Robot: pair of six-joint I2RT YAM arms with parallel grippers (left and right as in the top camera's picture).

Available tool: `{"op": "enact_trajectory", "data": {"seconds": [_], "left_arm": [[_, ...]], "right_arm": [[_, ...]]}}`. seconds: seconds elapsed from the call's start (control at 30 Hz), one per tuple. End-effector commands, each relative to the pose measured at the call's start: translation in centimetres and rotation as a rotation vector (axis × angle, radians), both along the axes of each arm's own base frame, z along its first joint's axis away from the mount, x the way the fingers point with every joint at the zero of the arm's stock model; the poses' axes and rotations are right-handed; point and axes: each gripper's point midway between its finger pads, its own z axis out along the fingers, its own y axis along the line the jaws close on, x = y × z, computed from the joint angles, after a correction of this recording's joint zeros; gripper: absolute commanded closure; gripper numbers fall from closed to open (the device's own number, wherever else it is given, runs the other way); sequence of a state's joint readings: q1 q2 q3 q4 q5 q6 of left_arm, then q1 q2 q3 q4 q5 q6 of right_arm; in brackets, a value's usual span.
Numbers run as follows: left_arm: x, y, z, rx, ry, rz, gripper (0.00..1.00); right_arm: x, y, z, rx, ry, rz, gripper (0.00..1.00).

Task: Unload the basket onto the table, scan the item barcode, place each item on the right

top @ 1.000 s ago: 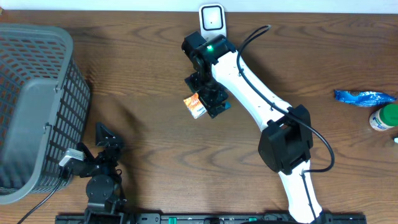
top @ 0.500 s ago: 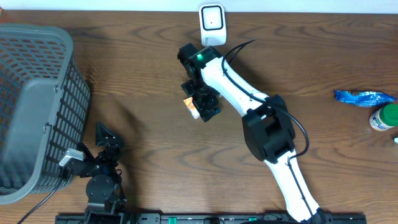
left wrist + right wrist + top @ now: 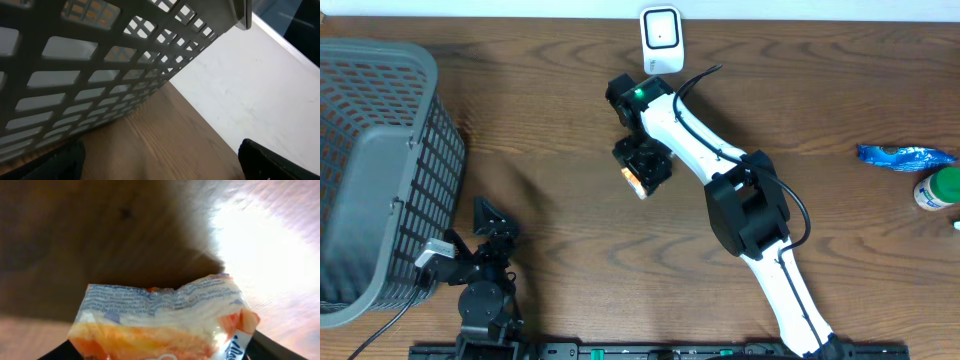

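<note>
Nearest my side of the brown wooden table [image 3: 550, 120], the left arm sat folded by the front edge, and the left gripper [image 3: 160, 150] had its two dark fingers spread wide with only bare wood between them. Through its wrist camera I looked up at the latticed wall of the grey plastic mesh basket [image 3: 435, 170], which stood just beside that arm and took up the left end of the table. Further in, near the middle of the table, the white right arm reached forward and to the left, and the right gripper [image 3: 642, 165] was down over the orange-and-white crinkled plastic snack packet [image 3: 160, 325]. That packet lay on the wood and filled the space between the two fingers, its sides reaching out to both. I could not tell whether the fingers were pinching it or only flanking it. Off at the right edge, well apart from the arms, lay a blue foil wrapper [image 3: 905, 156] with a green-capped white bottle [image 3: 940, 188] just beside it. Farthest away, at the table's back edge, stood the small white box-shaped barcode scanner [image 3: 661, 28], beyond the packet and apart from it.
</note>
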State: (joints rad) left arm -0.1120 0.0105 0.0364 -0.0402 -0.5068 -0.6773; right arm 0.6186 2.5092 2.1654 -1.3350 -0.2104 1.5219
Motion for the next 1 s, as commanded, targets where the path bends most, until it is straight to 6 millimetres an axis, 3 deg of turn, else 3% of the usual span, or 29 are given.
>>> {"op": "enact_trajectory", "data": {"seconds": [0.0,0.23,0.4,0.57,0.97], "left_arm": [[-0.1,0.2,-1.4,0.011,0.048,0.010,0.02],[-0.1,0.2,-1.4,0.011,0.048,0.010,0.02],[-0.1,0.2,-1.4,0.011,0.048,0.010,0.02],[-0.1,0.2,-1.4,0.011,0.047,0.010,0.02],[-0.1,0.2,-1.4,0.011,0.048,0.010,0.02]], "right_arm": [[-1.1,-2.6,-1.8,-0.063,0.070,0.103,0.35],[-2.1,-3.6,3.1,0.171,0.118,0.386,0.36],[-4.2,-4.8,6.0,0.372,0.210,0.521,0.38],[-4.2,-5.4,6.8,0.484,0.204,0.603,0.44],[-4.4,-4.2,7.6,0.612,0.164,0.679,0.42]]}}
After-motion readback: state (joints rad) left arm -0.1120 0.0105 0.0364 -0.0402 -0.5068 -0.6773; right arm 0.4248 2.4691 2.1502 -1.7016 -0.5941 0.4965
